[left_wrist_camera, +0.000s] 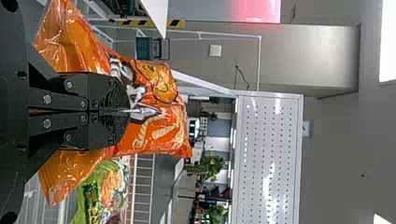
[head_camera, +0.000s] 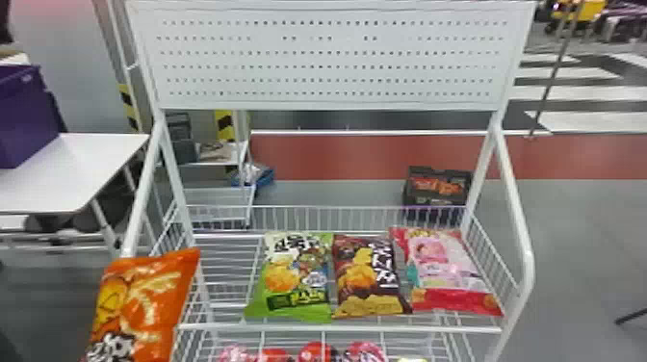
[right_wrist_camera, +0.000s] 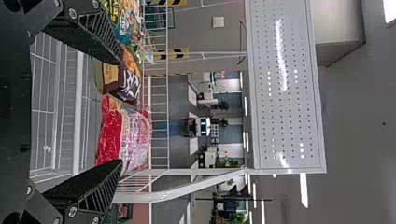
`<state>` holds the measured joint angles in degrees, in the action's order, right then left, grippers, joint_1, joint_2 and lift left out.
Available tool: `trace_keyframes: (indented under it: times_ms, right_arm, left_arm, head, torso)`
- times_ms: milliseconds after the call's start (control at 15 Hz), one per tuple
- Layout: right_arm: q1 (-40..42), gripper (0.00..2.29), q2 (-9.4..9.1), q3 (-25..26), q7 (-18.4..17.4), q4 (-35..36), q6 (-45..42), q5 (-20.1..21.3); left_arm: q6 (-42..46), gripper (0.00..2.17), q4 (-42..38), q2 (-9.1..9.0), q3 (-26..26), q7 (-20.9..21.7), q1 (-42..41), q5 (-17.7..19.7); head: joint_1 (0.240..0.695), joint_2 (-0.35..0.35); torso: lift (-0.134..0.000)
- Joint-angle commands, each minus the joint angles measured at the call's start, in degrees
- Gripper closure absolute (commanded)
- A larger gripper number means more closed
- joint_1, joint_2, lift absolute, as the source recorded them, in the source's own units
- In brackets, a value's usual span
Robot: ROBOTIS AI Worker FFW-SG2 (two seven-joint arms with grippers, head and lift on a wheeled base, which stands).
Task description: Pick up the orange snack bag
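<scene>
A green snack bag (head_camera: 296, 301), a brown snack bag (head_camera: 368, 279) and a pink-and-red snack bag (head_camera: 447, 274) lie side by side, left to right, in a white wire basket (head_camera: 332, 329) below a perforated panel (head_camera: 332, 58). Red and pink packages (head_camera: 315, 354) sit lower down. Left of the basket, a purple bin (head_camera: 26, 115) rests on a white table (head_camera: 62, 178); a black crate (head_camera: 435, 197) stands behind the basket.

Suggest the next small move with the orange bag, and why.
Probably ease the left gripper back from the rack, fingers shut: they pinch the orange bag, which overlaps the rack's left side in the head view and might brush it.
</scene>
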<state>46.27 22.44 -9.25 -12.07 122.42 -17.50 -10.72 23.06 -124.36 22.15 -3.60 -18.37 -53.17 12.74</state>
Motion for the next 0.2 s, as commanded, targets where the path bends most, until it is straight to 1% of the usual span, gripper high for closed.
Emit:
trace_keyframes:
  times_ms: [0,133]
  right_arm:
    - [0.0,0.14,0.15,0.0,0.0,0.1,0.1,0.0]
    - [0.1,0.14,0.24,0.0,0.0,0.2,0.1,0.0]
  left_arm:
    - [0.0,1.33,0.1,0.00,0.0,0.0,0.0,0.0]
    - [0.2,1.33,0.3,0.00,0.0,0.0,0.0,0.0]
  head:
    - [0.499,0.000]
    - [0.499,0.000]
  torso:
    - [0.000]
    - [0.000]
